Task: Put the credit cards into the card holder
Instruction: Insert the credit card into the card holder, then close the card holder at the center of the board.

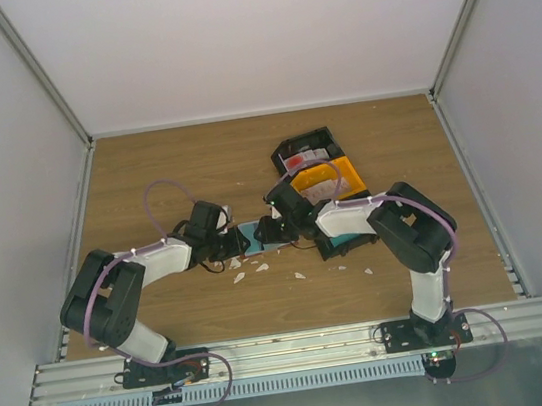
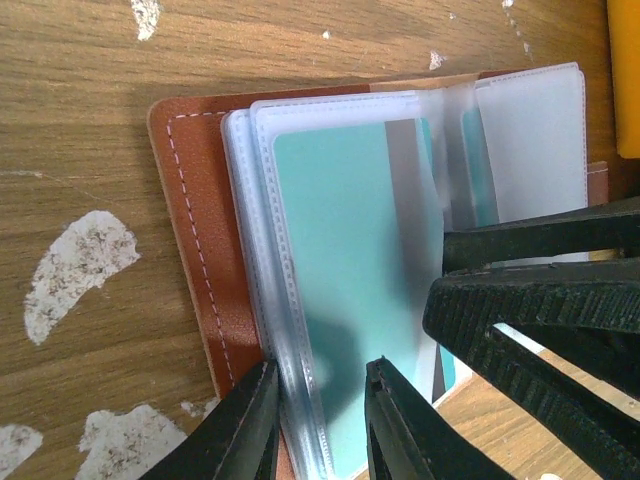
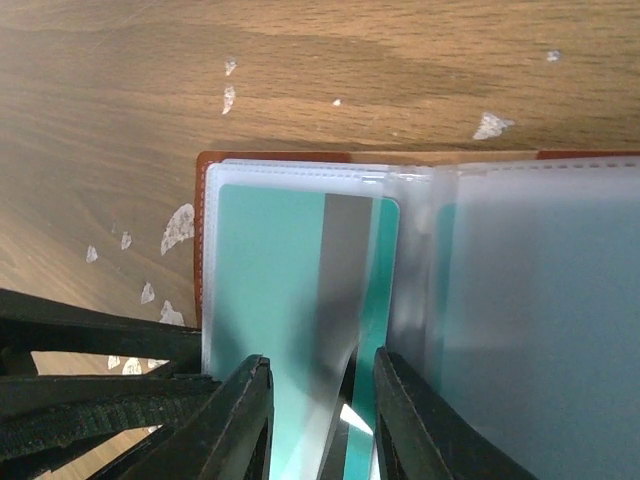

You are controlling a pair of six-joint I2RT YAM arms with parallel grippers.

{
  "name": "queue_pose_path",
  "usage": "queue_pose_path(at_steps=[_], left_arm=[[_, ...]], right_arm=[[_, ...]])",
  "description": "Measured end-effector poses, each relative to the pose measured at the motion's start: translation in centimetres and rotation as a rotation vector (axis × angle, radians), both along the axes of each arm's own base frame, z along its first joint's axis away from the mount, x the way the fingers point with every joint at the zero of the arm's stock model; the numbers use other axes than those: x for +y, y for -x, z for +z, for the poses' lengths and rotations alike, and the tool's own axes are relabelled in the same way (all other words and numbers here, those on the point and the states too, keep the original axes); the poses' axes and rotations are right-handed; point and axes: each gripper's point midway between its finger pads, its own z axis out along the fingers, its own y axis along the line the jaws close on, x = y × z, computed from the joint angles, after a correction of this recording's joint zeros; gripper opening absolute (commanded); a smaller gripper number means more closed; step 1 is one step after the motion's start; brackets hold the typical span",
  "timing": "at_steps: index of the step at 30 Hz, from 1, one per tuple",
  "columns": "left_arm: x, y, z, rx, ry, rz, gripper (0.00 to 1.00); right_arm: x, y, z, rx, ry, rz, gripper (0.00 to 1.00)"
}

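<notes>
Teal card [image 3: 270, 300] part-seated in the card holder [image 2: 195, 230], left gripper [image 2: 320, 410] and right gripper [image 3: 318, 400] straddling it, clench unreadable; next, push it squarely home.

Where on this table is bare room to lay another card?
Free: the wood between left wall and bins, beyond the left arm. Crowded: the middle, where left gripper and right gripper meet over the card holder.
</notes>
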Motion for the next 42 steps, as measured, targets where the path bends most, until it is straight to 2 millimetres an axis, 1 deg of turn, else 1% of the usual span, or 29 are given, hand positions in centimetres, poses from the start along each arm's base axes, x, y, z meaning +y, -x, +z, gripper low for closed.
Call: queue_pose_path(at_steps=[4, 6, 10, 13, 17, 18, 20, 22, 25, 27, 28, 29, 32, 36, 38, 42], left_arm=[[0.0, 0.0, 0.0, 0.001, 0.003, -0.004, 0.29], [-0.1, 0.0, 0.0, 0.002, 0.003, -0.004, 0.31], [-0.1, -0.1, 0.2, -0.002, 0.006, -0.003, 0.38], [0.0, 0.0, 0.5, -0.009, -0.001, 0.0, 0.45], [0.7, 0.5, 1.3, -0.01, -0.021, 0.011, 0.58], [0.9, 0.5, 1.7, -0.018, -0.02, 0.014, 0.63], [1.0, 0.7, 3.0, -0.046, -0.01, 0.016, 0.7], [1.1, 0.7, 4.4, -0.084, 0.003, 0.02, 0.75], [1.5, 1.0, 6.1, -0.134, 0.018, 0.031, 0.82], [1.9, 1.4, 6.7, -0.156, 0.019, 0.04, 0.9], [2.2, 1.7, 6.8, -0.161, 0.016, 0.044, 0.96], [2.4, 1.9, 6.8, -0.162, 0.01, 0.046, 0.99], [3.3, 2.6, 6.3, -0.156, -0.006, 0.063, 0.99], [4.2, 3.6, 5.1, -0.126, -0.024, 0.078, 0.99], [4.7, 3.7, 4.6, -0.109, -0.03, 0.089, 0.99], [5.2, 3.7, 4.1, -0.09, -0.017, 0.117, 0.98]], right_arm=[[0.1, 0.0, 0.0, -0.016, -0.011, 0.016, 0.36], [0.2, 0.0, 0.2, -0.028, -0.018, 0.019, 0.4], [-0.3, 0.2, 0.9, -0.049, -0.015, 0.009, 0.44], [-1.0, 0.1, 2.7, -0.089, -0.01, -0.009, 0.48], [-2.1, -0.4, 6.8, -0.181, -0.019, -0.047, 0.53], [-2.5, -0.4, 7.8, -0.201, -0.02, -0.059, 0.54], [-3.3, -0.3, 9.2, -0.233, -0.014, -0.077, 0.57], [-4.3, 0.0, 9.9, -0.25, 0.008, -0.093, 0.6], [-6.1, 0.6, 9.6, -0.25, 0.066, -0.115, 0.63], [-7.1, 1.1, 9.1, -0.24, 0.111, -0.122, 0.63], [-7.7, 1.3, 8.8, -0.232, 0.139, -0.127, 0.64], [-8.2, 1.6, 8.5, -0.226, 0.16, -0.13, 0.64], [-9.5, 2.1, 7.9, -0.209, 0.219, -0.137, 0.64], [-10.5, 2.6, 7.4, -0.201, 0.274, -0.131, 0.64], [-10.9, 2.7, 7.2, -0.195, 0.296, -0.127, 0.63], [-11.0, 2.9, 6.5, -0.183, 0.317, -0.109, 0.58]])
